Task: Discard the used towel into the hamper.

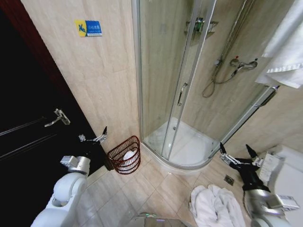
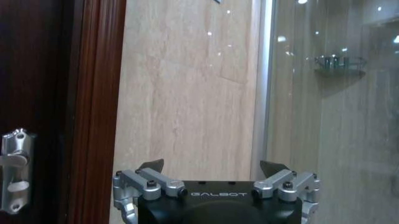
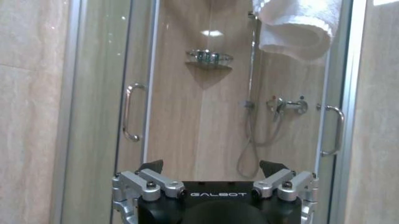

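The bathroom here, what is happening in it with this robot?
A two-armed robot stands in front of the shower. A white towel lies crumpled on the floor near its right side. The hamper stands by the wall next to the shower and already holds something white. The left gripper hangs open just above and beside the hamper; the right gripper is open above the floor. Neither holds anything.

The left gripper (image 2: 212,164) sat at the bottom centre of the frame, its fingers (image 2: 151,164) spread apart and empty, facing a beige stone-tiled wall (image 2: 187,93). A dark wooden door (image 2: 37,70) with a silver metal handle (image 2: 14,170) filled the left, a glass shower screen (image 2: 330,116) the right.
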### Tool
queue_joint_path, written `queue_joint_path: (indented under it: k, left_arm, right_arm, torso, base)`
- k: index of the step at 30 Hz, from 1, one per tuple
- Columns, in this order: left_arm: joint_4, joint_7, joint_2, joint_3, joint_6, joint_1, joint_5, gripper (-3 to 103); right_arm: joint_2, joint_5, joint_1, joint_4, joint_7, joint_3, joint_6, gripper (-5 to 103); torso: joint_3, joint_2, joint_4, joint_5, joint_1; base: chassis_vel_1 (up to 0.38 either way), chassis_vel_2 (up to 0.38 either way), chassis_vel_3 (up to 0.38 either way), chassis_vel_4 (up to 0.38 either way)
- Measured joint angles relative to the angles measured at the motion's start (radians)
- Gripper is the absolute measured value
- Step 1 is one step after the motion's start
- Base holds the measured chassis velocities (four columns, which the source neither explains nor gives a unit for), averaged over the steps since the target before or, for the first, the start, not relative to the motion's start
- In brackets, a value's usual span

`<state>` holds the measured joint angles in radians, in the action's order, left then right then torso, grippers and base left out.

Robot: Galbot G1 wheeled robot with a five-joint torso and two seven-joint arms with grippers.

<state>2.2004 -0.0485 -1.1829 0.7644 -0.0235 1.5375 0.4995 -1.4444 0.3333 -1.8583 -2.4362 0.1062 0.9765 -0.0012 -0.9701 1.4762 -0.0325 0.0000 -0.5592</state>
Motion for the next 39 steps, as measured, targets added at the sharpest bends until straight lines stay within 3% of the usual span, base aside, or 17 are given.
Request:
queue_joint_path:
  k: [39]
  left_arm:
    - [-0.002, 0.0, -0.003, 0.013, 0.019, 0.018, -0.006, 100]
  right_arm:
    - [-0.02, -0.04, -0.004, -0.006, 0.017, -0.035, -0.01, 100]
  torso:
    - [0.0, 0.0, 0.0, 0.0, 0.0]
  base:
    - [-0.025, -0.029, 0.024, 0.031]
